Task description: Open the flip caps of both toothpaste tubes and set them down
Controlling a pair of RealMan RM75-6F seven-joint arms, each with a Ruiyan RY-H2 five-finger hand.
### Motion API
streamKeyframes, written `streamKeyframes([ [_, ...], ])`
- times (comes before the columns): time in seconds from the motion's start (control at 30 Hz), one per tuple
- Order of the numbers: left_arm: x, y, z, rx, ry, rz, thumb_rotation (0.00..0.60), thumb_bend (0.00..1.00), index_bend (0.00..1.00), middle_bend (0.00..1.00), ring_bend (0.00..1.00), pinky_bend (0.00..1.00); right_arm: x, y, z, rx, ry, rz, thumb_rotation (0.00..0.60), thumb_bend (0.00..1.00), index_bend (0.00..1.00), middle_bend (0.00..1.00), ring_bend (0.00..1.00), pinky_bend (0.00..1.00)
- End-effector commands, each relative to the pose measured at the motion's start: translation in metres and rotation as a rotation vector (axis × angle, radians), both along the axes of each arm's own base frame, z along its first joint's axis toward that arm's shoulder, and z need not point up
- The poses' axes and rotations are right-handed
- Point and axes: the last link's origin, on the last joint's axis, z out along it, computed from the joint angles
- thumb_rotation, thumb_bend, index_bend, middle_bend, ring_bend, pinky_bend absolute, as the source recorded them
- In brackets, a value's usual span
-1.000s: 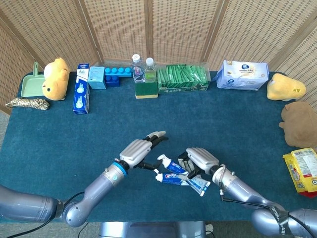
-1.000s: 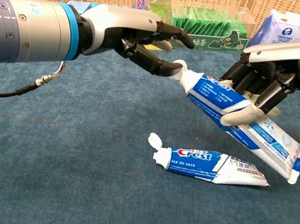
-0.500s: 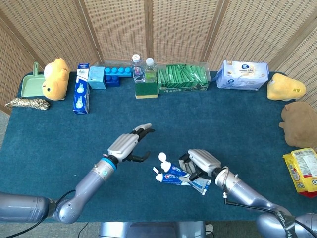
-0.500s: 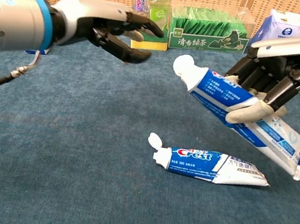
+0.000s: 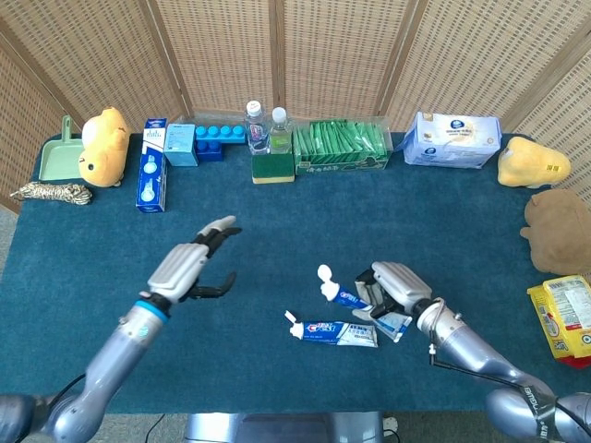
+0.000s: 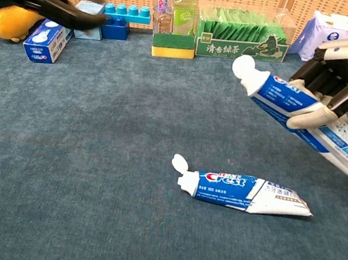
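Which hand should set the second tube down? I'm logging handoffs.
Right, likely. The right hand holds the raised toothpaste tube, cap open, above the table. The left hand is empty and well off to the side.

The table (image 5: 277, 212) has a dark blue carpet-like surface. 1 toothpaste tube (image 5: 332, 332) lies flat near the front edge, flip cap open. Boxes, 2 bottles (image 5: 266, 125) and plush toys line the rear and sides.

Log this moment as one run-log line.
left hand: empty, fingers apart | right hand: holds white-and-blue toothpaste tube, cap open | second Crest tube: on blue tablecloth, cap open
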Motion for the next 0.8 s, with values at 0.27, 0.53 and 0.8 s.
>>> streamKeyframes([
  [0.27, -0.095, -0.069, 0.069, 0.202, 0.061, 0.209, 0.418, 0.43, 0.1, 0.0, 0.0, 0.22, -0.02, -0.013, -0.027, -0.071, 0.181, 0.021, 0.6, 0.38, 0.43, 0.37, 0.28, 0.27],
  [0.53, -0.135, -0.094, 0.078, 0.249, 0.068, 0.333, 0.418, 0.43, 0.09, 0.0, 0.0, 0.19, -0.017, -0.02, -0.039, -0.129, 0.19, -0.002, 0.6, 0.26, 0.14, 0.15, 0.06, 0.2],
  [0.8, -0.158, -0.1, 0.075, 0.283, 0.097, 0.382, 0.418, 0.43, 0.09, 0.0, 0.0, 0.17, -0.023, -0.017, -0.031, -0.208, 0.155, -0.052, 0.6, 0.23, 0.05, 0.03, 0.0, 0.19],
])
